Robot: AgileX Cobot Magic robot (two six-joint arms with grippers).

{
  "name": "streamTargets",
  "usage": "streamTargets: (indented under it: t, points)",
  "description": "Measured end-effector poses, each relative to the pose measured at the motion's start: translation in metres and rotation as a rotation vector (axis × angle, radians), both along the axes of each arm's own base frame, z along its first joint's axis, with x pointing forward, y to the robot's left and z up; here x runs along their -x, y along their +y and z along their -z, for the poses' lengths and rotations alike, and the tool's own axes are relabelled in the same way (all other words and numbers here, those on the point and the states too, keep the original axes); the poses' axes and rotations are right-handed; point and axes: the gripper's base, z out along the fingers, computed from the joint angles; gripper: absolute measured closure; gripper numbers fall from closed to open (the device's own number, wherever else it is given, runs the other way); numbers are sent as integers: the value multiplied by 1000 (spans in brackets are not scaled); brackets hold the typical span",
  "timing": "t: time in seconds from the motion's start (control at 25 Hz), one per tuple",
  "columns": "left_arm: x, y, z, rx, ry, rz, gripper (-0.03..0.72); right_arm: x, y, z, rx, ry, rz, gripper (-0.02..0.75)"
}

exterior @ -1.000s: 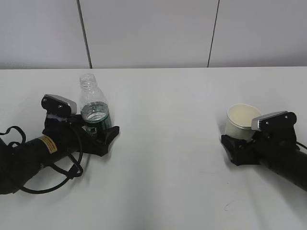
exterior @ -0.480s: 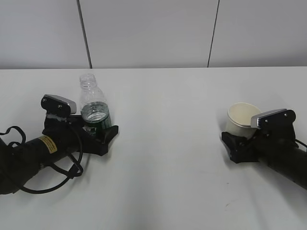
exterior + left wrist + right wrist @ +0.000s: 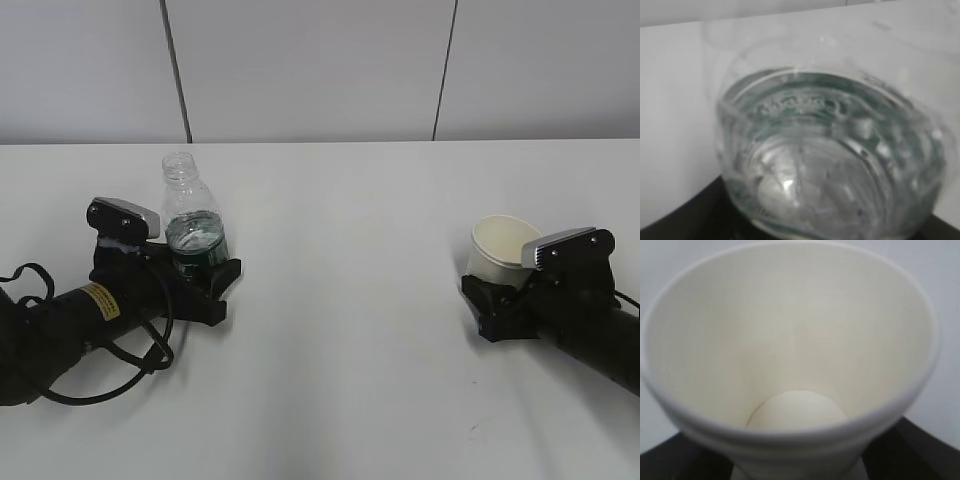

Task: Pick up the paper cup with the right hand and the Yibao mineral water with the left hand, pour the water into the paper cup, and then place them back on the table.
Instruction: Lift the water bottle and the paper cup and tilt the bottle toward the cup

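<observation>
The Yibao mineral water [image 3: 193, 215] is a clear, capless bottle with a dark green label band. It stands upright in my left gripper [image 3: 205, 272], which is closing on its lower part at the left of the table [image 3: 340, 200]. In the left wrist view the bottle [image 3: 830, 160] fills the frame, with water in it, and the fingers show dark at the bottom corners. The white paper cup [image 3: 503, 248] sits in my right gripper [image 3: 492, 298], which is shut on its lower wall. In the right wrist view the cup [image 3: 790, 330] is empty, with a cream inside.
A loose black cable [image 3: 120, 370] loops beside the left arm near the front left. A pale wall with dark vertical seams [image 3: 175, 70] rises behind the table's far edge. White tabletop lies between the two arms.
My left gripper has partly closed and the bottle has shifted slightly to the left. My right gripper and the cup have edged slightly left.
</observation>
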Motion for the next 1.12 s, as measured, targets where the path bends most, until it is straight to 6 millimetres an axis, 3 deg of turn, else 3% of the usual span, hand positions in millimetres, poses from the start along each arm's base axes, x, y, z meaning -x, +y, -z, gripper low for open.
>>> streamTargets:
  t: [0.68,0.92,1.12]
  points:
    - [1,-1,-4,-15,1,27,293,3,8,0,4,0,-105,214]
    - [-1,-5,-40,-19,-111,74,293,2,14,-18,11,-60,-187,214]
    - [-1,-5,-57,-19,-164,80,295,2,20,-31,-17,-88,-223,214]
